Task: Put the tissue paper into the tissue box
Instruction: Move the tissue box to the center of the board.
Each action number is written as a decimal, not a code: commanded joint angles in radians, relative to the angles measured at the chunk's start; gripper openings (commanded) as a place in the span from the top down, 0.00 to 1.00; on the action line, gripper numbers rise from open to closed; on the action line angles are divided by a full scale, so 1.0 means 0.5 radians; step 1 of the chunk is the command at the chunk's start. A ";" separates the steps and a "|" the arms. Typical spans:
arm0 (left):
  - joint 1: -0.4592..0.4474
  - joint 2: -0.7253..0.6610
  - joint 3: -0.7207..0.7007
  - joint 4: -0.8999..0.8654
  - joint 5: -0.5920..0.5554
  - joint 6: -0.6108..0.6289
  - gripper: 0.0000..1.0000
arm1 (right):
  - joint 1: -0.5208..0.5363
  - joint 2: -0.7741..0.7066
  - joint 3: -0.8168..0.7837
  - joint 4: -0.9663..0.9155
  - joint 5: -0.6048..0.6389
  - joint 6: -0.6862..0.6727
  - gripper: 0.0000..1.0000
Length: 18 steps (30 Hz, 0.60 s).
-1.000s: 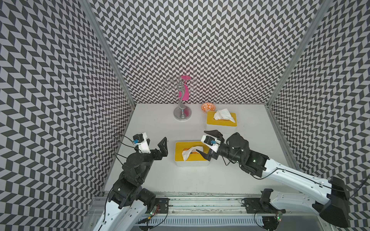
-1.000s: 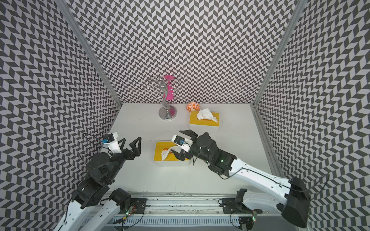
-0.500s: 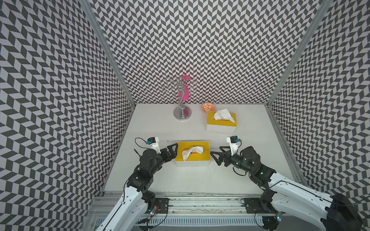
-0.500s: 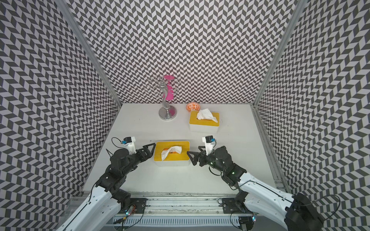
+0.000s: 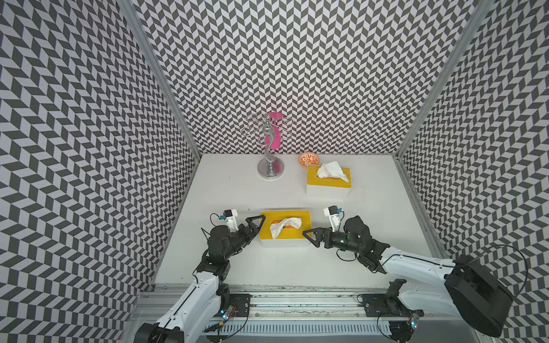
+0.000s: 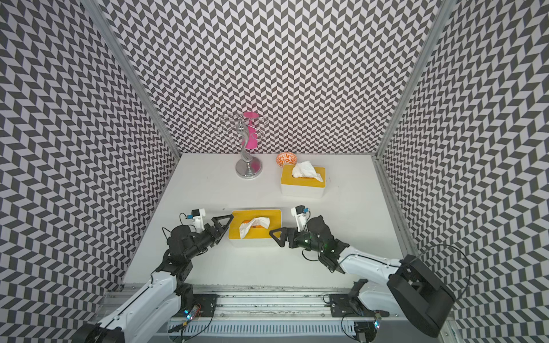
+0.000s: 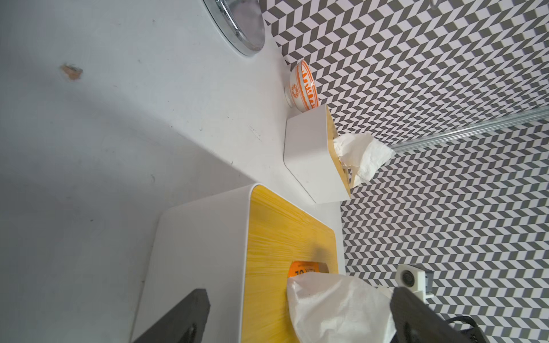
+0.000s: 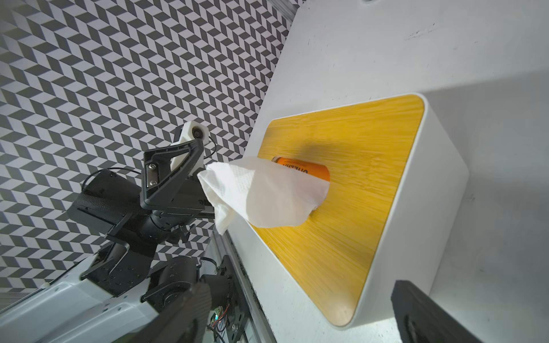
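The tissue paper is white and crumpled. One end is down in the slot of the tissue box. The rest sticks out and flops over the yellow lid, toward my left side. In the right wrist view I can see a bit of an orange pack in the slot under the tissue.

The box is white with a yellow top. It sits flat on the white table, near the front, between my two arms.

My left gripper is at the left end of the box, turned on its side. Its two fingers are far apart and hold nothing. One finger is up by the lid's edge and the other is low by the white wall. I cannot tell if they touch the box.

My right gripper is at the right end of the box. Its fingers are far apart too, with nothing in them. The top finger tip reaches over the right end of the lid.

Farther back stands a second tissue box with its own tissue poking up. Just behind it is a small orange bowl. Near that is a shiny silver stand with something pink on it.
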 commanded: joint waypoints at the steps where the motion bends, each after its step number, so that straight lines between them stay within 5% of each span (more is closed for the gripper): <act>1: -0.084 0.079 0.019 0.280 0.041 -0.063 0.00 | -0.009 0.045 0.060 0.234 -0.074 0.081 0.00; 8: -0.291 0.307 0.128 0.369 -0.127 -0.030 0.00 | -0.023 0.185 0.175 0.256 -0.089 0.072 0.00; 18: -0.301 0.743 0.458 0.373 -0.190 0.176 0.00 | -0.241 0.416 0.419 0.183 -0.087 0.008 0.01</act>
